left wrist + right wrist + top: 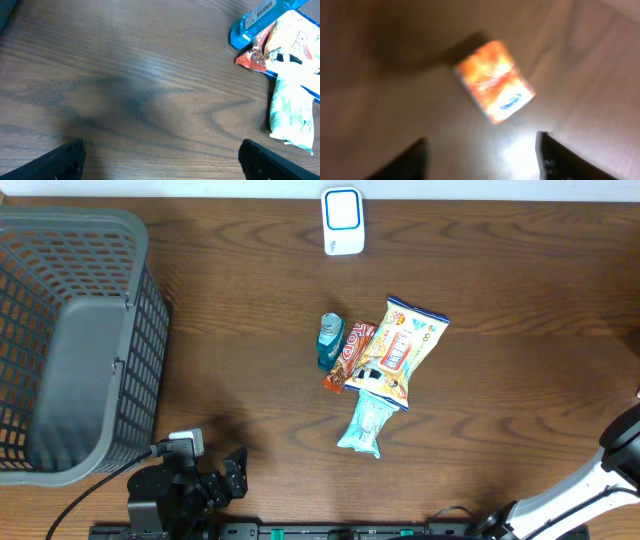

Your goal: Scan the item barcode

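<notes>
Dark wood desk (250, 300) is carrying a grey basket (130, 330) at your left, a white scanner (342, 221) at the far edge and a snack pile (380, 365) in the middle. Your right end effector (482, 145) is standing wide open and gripping nothing, with the blurred orange packet (495, 81) sitting ahead of its fingers, clear of both. Your left end effector (160, 147) is gaping too, holding nothing, the pile lying off to its right.
</notes>
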Action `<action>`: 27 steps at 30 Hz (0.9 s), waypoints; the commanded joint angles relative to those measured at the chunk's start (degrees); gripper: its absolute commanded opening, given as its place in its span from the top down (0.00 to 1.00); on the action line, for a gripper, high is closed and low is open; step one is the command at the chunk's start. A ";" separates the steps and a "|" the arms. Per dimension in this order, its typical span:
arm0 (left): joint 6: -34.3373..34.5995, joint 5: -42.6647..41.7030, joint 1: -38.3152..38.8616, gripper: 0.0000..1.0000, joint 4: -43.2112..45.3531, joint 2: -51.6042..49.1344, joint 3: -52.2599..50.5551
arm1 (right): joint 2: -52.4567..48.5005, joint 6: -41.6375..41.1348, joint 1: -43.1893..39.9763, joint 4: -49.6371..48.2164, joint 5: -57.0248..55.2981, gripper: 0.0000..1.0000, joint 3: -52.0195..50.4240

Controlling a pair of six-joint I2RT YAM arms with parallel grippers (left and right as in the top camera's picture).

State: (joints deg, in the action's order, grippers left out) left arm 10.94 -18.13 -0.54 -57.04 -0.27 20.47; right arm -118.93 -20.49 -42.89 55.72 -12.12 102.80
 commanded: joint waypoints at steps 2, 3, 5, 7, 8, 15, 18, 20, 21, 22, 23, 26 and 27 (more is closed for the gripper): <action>0.52 -0.70 -0.04 0.02 -0.59 0.04 -0.33 | 1.09 0.17 0.26 6.27 24.98 0.01 10.71; 0.52 -0.70 -0.04 0.02 -0.59 0.07 -0.33 | 1.14 0.17 0.44 8.50 30.29 0.01 12.70; 0.52 -0.72 -0.04 0.02 -0.59 0.07 -0.33 | 1.20 0.17 0.85 12.70 41.88 0.01 15.78; 0.52 -0.70 -0.04 0.02 -0.59 0.07 -0.33 | 1.25 0.15 1.55 16.98 54.18 0.01 17.40; 0.52 -0.72 -0.04 0.02 -0.59 0.07 -0.33 | 1.29 -0.07 2.16 19.23 60.63 0.01 17.53; 0.52 -0.72 -0.04 0.02 -0.59 0.07 -0.33 | 1.29 5.01 11.45 36.83 80.48 0.01 17.49; 0.55 -0.72 -0.04 0.02 -0.59 0.07 -0.33 | 1.29 8.33 17.57 40.87 80.61 0.01 17.49; 0.55 -0.72 -0.04 0.02 -0.59 0.07 -0.33 | 1.29 9.49 22.08 41.59 80.50 0.01 17.44; 0.52 -0.72 -0.04 0.02 -0.59 0.07 -0.33 | 1.29 9.42 24.48 41.59 80.37 0.01 17.44; 0.52 -0.70 -0.04 0.02 -0.59 0.07 -0.33 | 1.29 9.27 26.95 41.59 80.41 0.01 17.44; 0.52 -0.70 -0.04 0.02 -0.59 0.07 -0.33 | 1.29 7.63 29.38 41.59 80.43 0.01 17.44; 0.52 -0.70 -0.04 0.02 -0.59 0.07 -0.33 | 1.29 -0.87 36.35 39.56 80.39 0.01 17.44; 0.55 -0.72 -0.04 0.02 -0.59 0.07 -0.33 | 1.29 -2.38 38.49 37.38 80.39 0.01 17.44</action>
State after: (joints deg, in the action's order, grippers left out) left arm 10.94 -18.13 -0.54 -57.04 -0.27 20.47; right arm -118.34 -17.15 -8.78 94.98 65.84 119.57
